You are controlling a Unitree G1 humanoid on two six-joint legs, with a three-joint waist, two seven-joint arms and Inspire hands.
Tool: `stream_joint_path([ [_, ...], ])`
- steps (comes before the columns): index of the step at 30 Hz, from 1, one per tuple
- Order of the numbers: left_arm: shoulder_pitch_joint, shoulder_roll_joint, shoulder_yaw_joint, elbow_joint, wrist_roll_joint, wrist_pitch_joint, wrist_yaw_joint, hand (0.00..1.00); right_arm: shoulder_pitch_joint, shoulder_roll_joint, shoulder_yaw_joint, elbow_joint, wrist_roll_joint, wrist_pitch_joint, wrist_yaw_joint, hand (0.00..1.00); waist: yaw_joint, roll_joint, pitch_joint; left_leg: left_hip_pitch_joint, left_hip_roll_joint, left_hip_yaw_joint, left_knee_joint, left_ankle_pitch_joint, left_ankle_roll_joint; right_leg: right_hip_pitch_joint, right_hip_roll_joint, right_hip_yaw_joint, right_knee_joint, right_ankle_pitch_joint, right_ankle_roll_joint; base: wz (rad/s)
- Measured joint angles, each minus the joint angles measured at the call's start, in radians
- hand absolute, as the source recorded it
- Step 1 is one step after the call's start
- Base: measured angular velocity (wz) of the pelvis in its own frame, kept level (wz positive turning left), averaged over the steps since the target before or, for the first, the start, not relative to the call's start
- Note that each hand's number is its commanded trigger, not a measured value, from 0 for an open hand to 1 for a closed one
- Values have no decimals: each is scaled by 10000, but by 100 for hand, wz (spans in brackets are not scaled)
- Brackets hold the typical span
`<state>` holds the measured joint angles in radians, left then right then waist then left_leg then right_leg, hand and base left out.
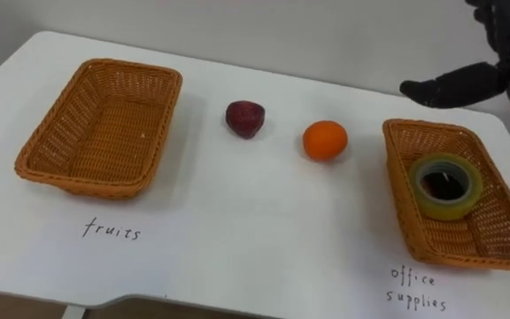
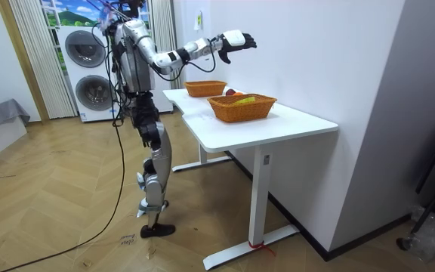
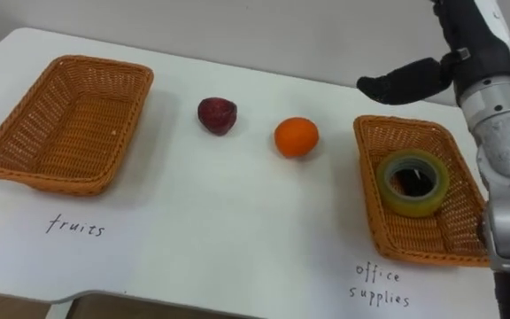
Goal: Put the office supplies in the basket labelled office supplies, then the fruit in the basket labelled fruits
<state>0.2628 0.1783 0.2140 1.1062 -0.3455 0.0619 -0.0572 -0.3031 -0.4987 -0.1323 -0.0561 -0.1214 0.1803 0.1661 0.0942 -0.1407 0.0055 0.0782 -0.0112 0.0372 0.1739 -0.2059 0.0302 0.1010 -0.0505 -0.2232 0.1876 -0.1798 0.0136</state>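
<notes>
A white table [image 1: 237, 230] carries two wicker baskets and two loose fruits. The left basket [image 1: 155, 124] sits in the upper left of the eye views and is empty, with a handwritten label [image 1: 112, 231] for fruit on the table just below it. The right basket [image 1: 395, 177] lies at the right edge of the frame, and a second handwritten label [image 1: 416, 289], for office supplies, stands below it. Inside this basket lies a tape roll [image 1: 445, 211], yellowish, flat on its side, near the basket's middle.

Between the baskets, apart from both, two fruits rest on the bare table. A dark red fruit [image 1: 245, 118] is nearer the left basket. An orange [image 1: 325, 140] is to its right, a little lower in the frame and closer to the right basket. The two do not touch.

The right hand [image 3: 414, 78] hangs in the upper right of the frame, above the far end of the right basket. Its fingers [image 1: 432, 87] are loosely stretched toward the frame's left, holding nothing and touching nothing.

In the room view the robot stands upright on a wooden floor [image 2: 66, 189] at the table's long side. Its right arm reaches out over the baskets, the hand raised well above them. Two stacked washing machines [image 2: 89, 72] stand behind it at the upper left
</notes>
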Motion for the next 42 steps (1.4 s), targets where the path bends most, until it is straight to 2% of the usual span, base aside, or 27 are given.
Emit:
stream_joint_path([
  [2,-11,52,2,-6,2,23,-84,0,-12,0,97,11,50,3,18,0,154,-65,-34,9,-1,-31,39,2,-1,2,2,-23,-15,0,0,4],
  [6,-8,148,69,-26,18,38,-216,0,-16,-22,275,15,-64,15,228,0,215,-162,-81,-5,13,-165,65,2,0,16,-13,-194,-20,0,0,11],
  [9,-3,254,94,-14,26,40,-328,0,-211,-33,547,216,-130,59,404,0,259,-269,-2,-61,-5,-265,79,2,-1,51,-17,-318,-23,0,0,9],
  [13,1,376,94,6,60,42,-380,0,-305,-288,750,770,-186,60,586,0,398,-411,17,-164,-13,-448,160,0,-1,66,-36,-522,-25,0,0,13],
  [18,45,419,74,8,64,205,-410,0,-361,-338,935,1122,-251,87,693,0,479,-380,40,-188,-16,-562,166,-1,-3,133,-33,-558,-39,0,1,8],
  [21,76,474,-42,11,61,218,-394,0,-711,-421,1480,1804,-271,92,766,0,481,-377,43,-192,-19,-546,159,4,-16,138,-13,-542,-39,0,0,0],
  [24,74,496,-54,26,289,216,-357,0,-750,-443,1685,2112,-665,92,797,0,556,-396,29,-246,-14,-541,175,9,-24,85,-6,-546,-37,0,0,0],
  [25,100,529,-114,39,346,226,-349,0,-814,-502,1875,2284,-822,87,797,0,559,-445,-7,-274,-13,-535,190,9,-24,54,-8,-554,-36,0,0,0],
  [29,79,797,-344,45,364,220,-341,0,-897,-585,2206,2673,-854,89,803,0,673,-625,-54,-414,-14,-448,247,17,-37,-84,-5,-551,-29,1,-1,-2],
  [33,44,967,-343,61,554,192,-321,0,-907,-602,2272,2840,-889,74,795,0,726,-784,14,-562,-3,-431,306,17,-34,-208,-19,-547,-27,2,-3,-1],
  [35,41,1003,-338,67,562,189,-257,0,-914,-624,2272,2761,-886,73,794,0,771,-873,-13,-698,-14,-428,311,17,-33,-332,-24,-536,-24,7,-11,0],
  [39,19,1004,-331,134,564,186,-167,0,-915,-635,2273,2700,-888,-25,796,0,781,-852,5,-709,-11,-432,326,17,-32,-336,-28,-545,-29,8,-12,1],
  [42,0,1003,-321,137,566,184,-165,0,-916,-645,2272,2699,-888,-70,902,0,792,-775,61,-726,-7,-430,297,17,-32,-352,-27,-546,-35,8,-12,0],
])
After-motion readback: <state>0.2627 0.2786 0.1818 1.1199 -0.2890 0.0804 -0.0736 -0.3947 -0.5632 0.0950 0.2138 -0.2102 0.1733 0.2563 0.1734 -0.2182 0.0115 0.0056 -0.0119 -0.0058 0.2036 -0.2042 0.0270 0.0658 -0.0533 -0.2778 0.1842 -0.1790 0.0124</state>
